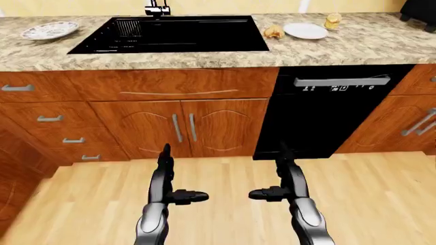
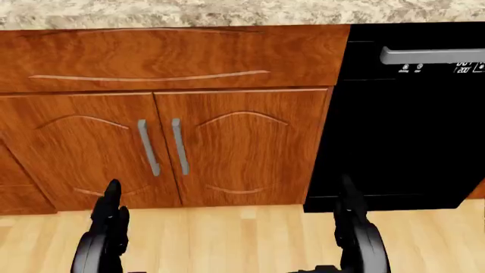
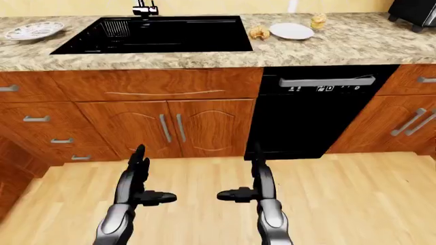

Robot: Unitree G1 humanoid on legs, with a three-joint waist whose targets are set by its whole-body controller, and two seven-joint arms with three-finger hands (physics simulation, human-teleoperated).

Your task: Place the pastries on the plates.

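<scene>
Two pastries lie on the granite counter right of the sink: a croissant-like one [image 1: 274, 32] just left of a plain white plate [image 1: 305, 30], and a second one [image 1: 333, 21] beyond that plate's right rim. A patterned plate [image 1: 49, 30] rests at the counter's far left. Both plates hold nothing. My left hand [image 1: 170, 176] and right hand [image 1: 280, 173] hang low over the wooden floor, far below the counter, fingers spread and thumbs pointing inward, holding nothing.
A black sink [image 1: 174, 33] with a faucet [image 1: 157, 7] is set in the counter. Below are wooden cabinet doors [image 1: 180, 127], drawers [image 1: 51, 120] at the left and a black dishwasher [image 1: 334, 109] at the right. A dark appliance [image 1: 419, 11] stands at the top right.
</scene>
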